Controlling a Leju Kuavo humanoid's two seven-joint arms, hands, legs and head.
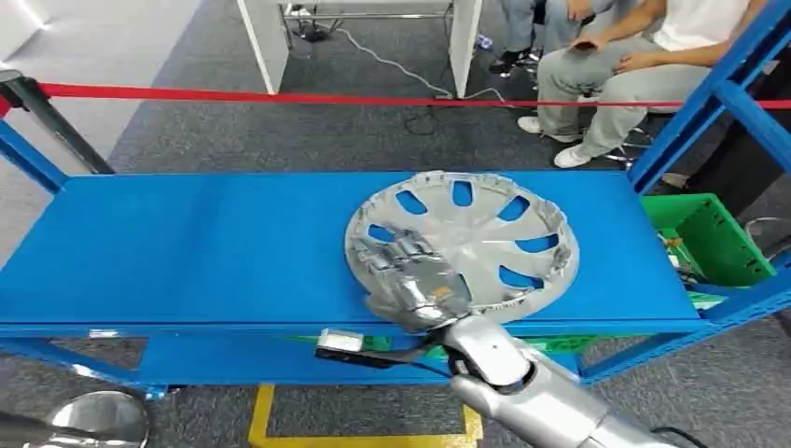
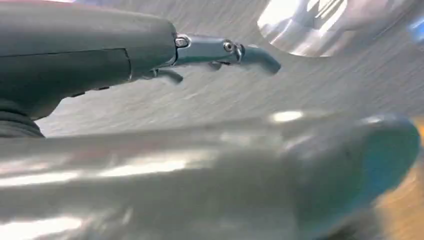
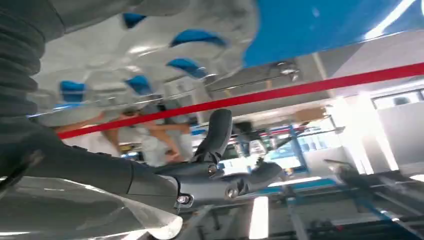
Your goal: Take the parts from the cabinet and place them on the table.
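A silver hubcap (image 1: 485, 233) with several cut-out openings lies flat on the blue cabinet shelf (image 1: 187, 243), right of centre. My right hand (image 1: 410, 275) reaches in from below and lies over the hubcap's near-left rim, fingers spread on top of it. In the right wrist view the hubcap (image 3: 150, 45) sits close to the hand (image 3: 220, 170), whose thumb and dark fingers stand apart with nothing between them. My left arm (image 1: 84, 420) hangs low at the bottom left. The left hand (image 2: 150, 55) has a finger stretched out and holds nothing.
A red barrier tape (image 1: 280, 95) runs behind the cabinet. Blue uprights (image 1: 709, 93) frame the right end, with a green crate (image 1: 709, 238) beside them. People sit beyond the tape (image 1: 616, 65). A lower shelf edge and yellow floor marking (image 1: 261, 411) lie below.
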